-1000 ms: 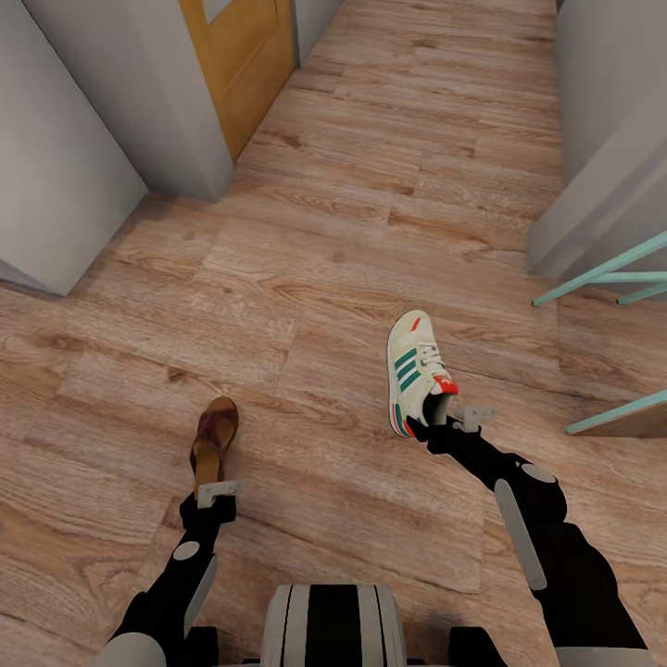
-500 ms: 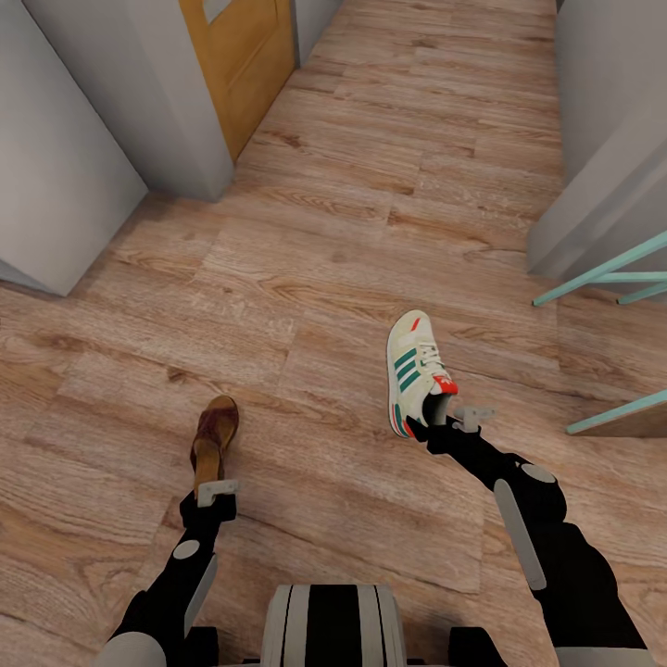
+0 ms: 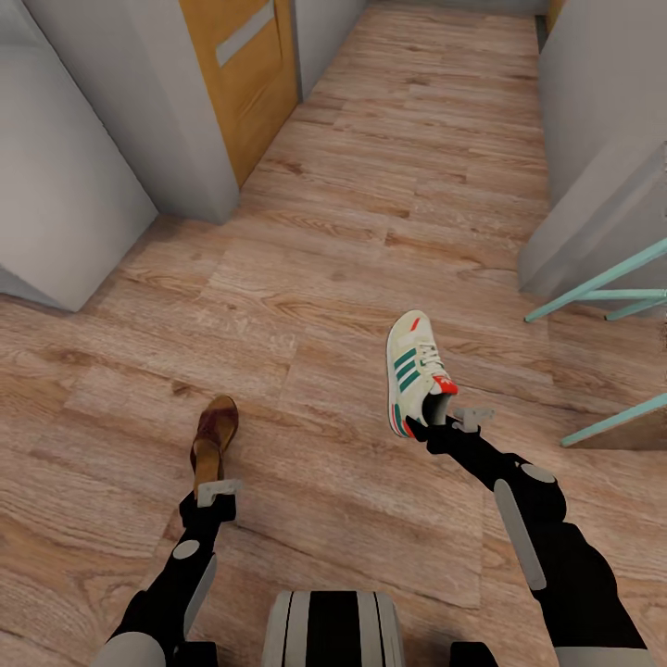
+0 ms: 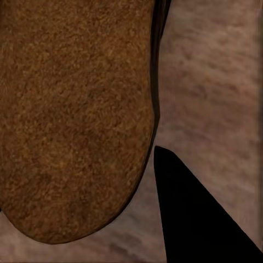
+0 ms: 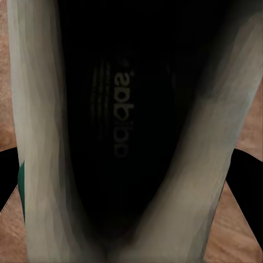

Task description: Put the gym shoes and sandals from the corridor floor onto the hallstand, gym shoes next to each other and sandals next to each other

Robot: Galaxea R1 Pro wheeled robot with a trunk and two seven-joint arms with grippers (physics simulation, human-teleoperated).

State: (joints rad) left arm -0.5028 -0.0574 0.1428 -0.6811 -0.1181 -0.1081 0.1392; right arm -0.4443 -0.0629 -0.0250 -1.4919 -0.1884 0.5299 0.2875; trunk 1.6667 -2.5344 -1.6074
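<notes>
Item 1: gym shoe (image 3: 413,371). Cream-white lace-up sneaker, green side stripes, red-orange tongue. Toe points away from the robot, sole edge tilted toward the left. Held at its heel end by the right hand (image 3: 442,425), which is clenched on the shoe's collar; the right wrist view looks straight down into the dark interior of the shoe (image 5: 129,109), with printed lettering on the insole and a black finger (image 5: 246,181) at either flank. Whether the shoe clears the floor cannot be told.

Item 2: sandal (image 3: 214,438). Dark-brown, tan-brown insole, toe pointing away from the robot, well apart from the gym shoe and on the robot's left side. The left hand (image 3: 216,491) grasps it at the near end. In the left wrist view the rounded brown insole of the sandal (image 4: 74,115) sits close, with one black finger (image 4: 192,213) just beside its edge.

Item 3: corridor floor (image 3: 371,185). Light-brown wood-grain planks, running ahead between walls.

Surroundings: grey wall block (image 3: 65,185) to the left; yellow-orange door (image 3: 243,74) beyond it; grey wall (image 3: 593,139) to the right; teal bars (image 3: 597,287) at the right edge, low.
</notes>
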